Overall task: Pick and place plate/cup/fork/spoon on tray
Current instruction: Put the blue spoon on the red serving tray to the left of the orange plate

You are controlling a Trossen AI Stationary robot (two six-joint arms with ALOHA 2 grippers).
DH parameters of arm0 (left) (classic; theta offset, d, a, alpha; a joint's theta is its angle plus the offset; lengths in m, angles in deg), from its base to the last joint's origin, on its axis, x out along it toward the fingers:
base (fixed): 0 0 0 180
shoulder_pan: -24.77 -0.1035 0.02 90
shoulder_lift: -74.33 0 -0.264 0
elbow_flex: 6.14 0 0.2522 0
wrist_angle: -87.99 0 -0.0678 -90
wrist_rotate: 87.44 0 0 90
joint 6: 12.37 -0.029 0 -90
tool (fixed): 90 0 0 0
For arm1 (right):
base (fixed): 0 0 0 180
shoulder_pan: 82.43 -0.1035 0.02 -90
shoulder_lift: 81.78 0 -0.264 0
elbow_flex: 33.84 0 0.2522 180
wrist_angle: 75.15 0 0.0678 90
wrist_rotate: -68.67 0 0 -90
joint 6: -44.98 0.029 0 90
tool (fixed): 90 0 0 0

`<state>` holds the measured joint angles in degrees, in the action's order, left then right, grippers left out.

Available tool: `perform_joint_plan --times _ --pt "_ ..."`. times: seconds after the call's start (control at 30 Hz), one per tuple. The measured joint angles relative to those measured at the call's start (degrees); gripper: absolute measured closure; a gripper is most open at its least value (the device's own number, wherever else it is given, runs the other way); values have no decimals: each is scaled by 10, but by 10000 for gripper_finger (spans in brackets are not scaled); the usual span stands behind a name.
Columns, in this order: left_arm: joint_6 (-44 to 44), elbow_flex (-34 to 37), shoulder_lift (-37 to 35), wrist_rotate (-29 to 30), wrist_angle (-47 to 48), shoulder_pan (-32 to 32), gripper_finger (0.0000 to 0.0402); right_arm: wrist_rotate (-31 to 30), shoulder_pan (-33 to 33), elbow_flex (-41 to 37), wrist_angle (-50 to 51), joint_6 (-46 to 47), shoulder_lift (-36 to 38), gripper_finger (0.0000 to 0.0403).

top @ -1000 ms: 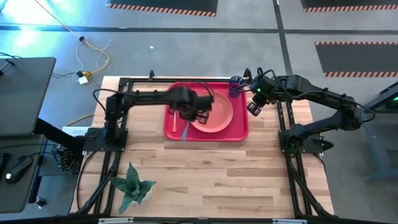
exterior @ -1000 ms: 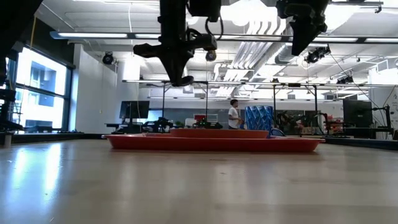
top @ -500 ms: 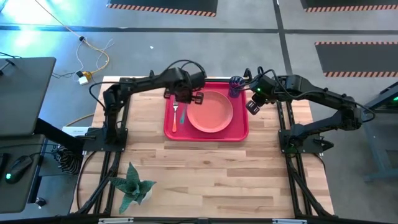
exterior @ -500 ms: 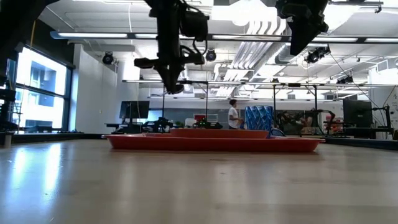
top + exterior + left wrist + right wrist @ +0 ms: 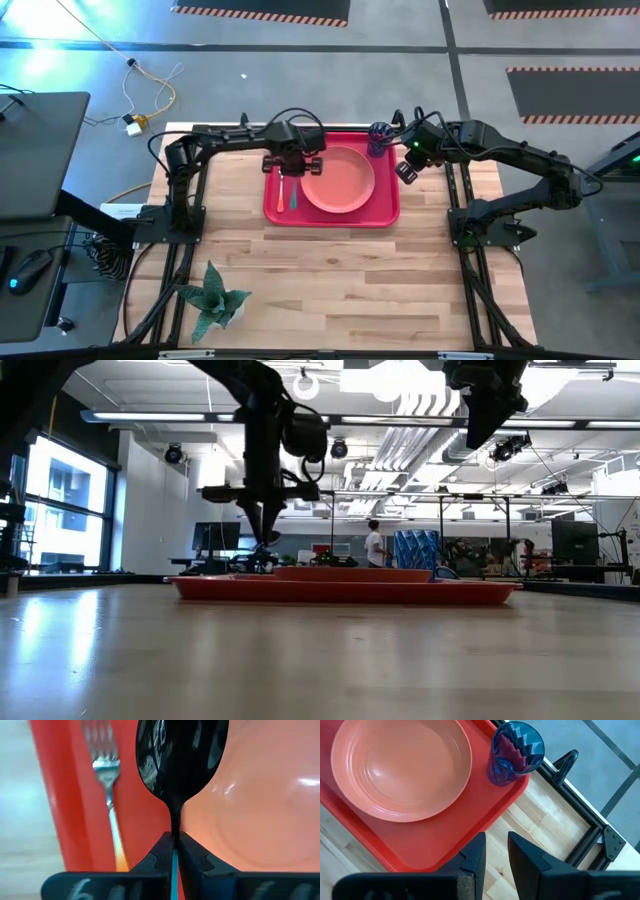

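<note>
We watched the left gripper (image 5: pixel 291 168) travel during the last second: in the high view it began over the left edge of the round salmon-pink plate (image 5: pixel 340 180), near the picture's centre, then swung up toward the far rim of the large red rectangular tray (image 5: pixel 385 214), and it now sits left of the plate, above the tray's left strip. In the low view it has dropped from the upper part of the frame to just above the tray rim. The light-blue-handled spoon with the dark shiny bowl (image 5: pixel 181 757), clamped in its closed fingers, has come with it, alongside the small orange-handled fork (image 5: pixel 281 188).
</note>
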<state>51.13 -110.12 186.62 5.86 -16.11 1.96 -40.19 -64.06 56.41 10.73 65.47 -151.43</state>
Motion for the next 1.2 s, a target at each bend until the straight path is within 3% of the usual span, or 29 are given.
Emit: perform_joint_plan --times 0.5,1.2 --pt "48 71 0 -22 -66 -10 398 2 0 0 0 -12 0 329" --pt "-7 119 0 -60 -115 -36 394 2 0 0 0 31 0 329"
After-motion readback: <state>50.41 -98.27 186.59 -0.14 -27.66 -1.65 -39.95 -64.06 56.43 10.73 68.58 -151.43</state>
